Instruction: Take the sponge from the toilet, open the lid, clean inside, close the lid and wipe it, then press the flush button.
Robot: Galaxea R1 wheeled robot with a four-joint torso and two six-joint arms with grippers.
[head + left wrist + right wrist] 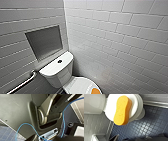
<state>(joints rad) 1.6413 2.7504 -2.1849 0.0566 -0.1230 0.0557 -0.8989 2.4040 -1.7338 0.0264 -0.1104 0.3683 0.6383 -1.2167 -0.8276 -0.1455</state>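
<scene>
Orange sponge [122, 110] lies on the closed lid [110, 106].

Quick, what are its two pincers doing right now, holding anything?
Left pincer: open; whether it holds anything cannot be told.
Right pincer: open, holding nothing; the sponge lies on the lid.
</scene>
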